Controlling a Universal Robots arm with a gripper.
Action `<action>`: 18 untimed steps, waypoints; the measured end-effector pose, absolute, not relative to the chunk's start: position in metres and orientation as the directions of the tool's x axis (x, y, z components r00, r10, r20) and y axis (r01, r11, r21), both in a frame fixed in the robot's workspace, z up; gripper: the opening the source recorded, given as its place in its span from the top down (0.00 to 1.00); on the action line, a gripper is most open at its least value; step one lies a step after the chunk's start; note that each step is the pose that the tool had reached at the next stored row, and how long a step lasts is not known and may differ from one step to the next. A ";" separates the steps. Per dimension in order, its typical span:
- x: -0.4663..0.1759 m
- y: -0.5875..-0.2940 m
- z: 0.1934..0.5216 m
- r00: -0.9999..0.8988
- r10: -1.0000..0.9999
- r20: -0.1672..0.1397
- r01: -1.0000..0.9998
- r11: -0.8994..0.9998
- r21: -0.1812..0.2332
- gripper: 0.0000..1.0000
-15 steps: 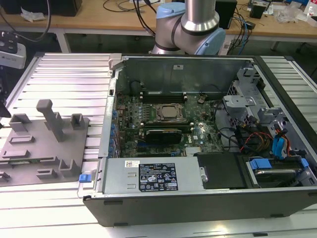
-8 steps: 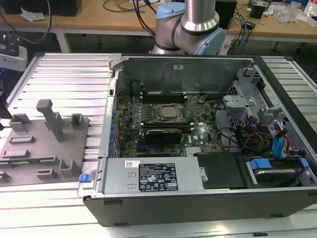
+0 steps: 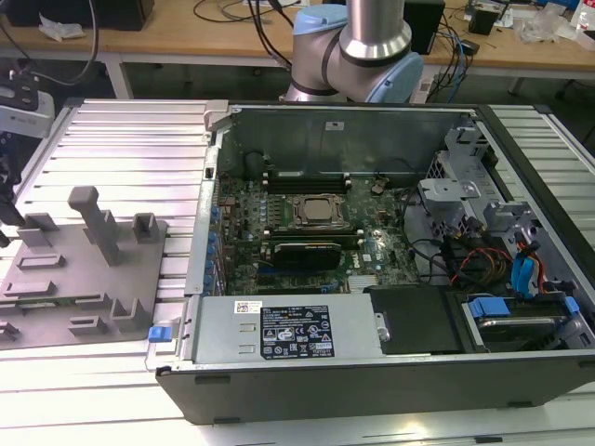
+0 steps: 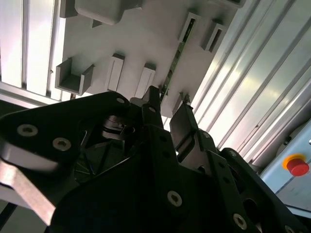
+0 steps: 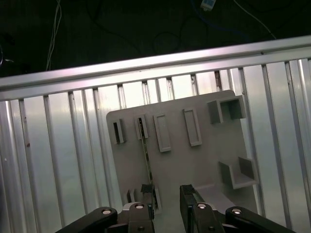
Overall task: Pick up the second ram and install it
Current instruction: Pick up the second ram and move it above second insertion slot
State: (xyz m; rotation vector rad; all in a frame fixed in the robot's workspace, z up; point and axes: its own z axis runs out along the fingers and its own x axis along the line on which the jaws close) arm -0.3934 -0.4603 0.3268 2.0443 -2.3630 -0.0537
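- Black two-fingered gripper (image 5: 167, 194) sits nearest the lens in the first wrist view. Its fingers (image 5: 190, 196) are spread with an open gap, and nothing is pinched between them.
- Just beyond the fingertips is the second ram (image 5: 146, 155), a long, thin green circuit-board stick. It stands on its edge in the slotted, pale grey plastic holder tray (image 5: 194, 165).
- Its long axis runs straight away from the claw, from the tray edge under the fingertips to a raised slot block near the opposite edge. The thin board therefore lies across the line on which the fingers close.
- In the second wrist view the ram (image 4: 175, 58) ends at the gap, closer to one finger than the other. I judge the claw is not quite centred over it and is not touching it.
- The tray rests on a ribbed aluminium worktop (image 5: 58, 160), close to one of its edges.
- In the exterior view the same tray (image 3: 139, 269) lies towards the worktop's edge on the exterior view's left. It is close beside the open dark computer case (image 3: 372, 232), behind which the silver and blue arm (image 3: 372, 46) rises.
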 end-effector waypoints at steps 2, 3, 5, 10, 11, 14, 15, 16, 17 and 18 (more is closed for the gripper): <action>-0.393 -0.460 0.325 -0.144 -0.990 -0.010 -0.989 0.144 0.037 0.64; -0.393 -0.460 0.325 -0.144 -0.990 -0.010 -0.989 0.144 0.037 0.64; -0.393 -0.460 0.323 -0.144 -0.990 -0.010 -0.989 0.144 0.037 0.64; -0.393 -0.460 0.318 -0.144 -0.990 -0.010 -0.989 0.144 0.037 0.64; -0.393 -0.460 0.318 -0.144 -0.990 -0.010 -0.989 0.144 0.037 0.64; -0.393 -0.460 0.316 -0.144 -0.990 -0.010 -0.989 0.144 0.037 0.64; -0.393 -0.460 0.315 -0.144 -0.990 -0.010 -0.989 0.144 0.037 0.64; -0.393 -0.460 0.313 -0.144 -0.990 -0.010 -0.989 0.144 0.037 0.64; -0.393 -0.460 0.313 -0.144 -0.990 -0.010 -0.989 0.144 0.037 0.64; -0.393 -0.460 0.312 -0.144 -0.990 -0.010 -0.989 0.144 0.037 0.64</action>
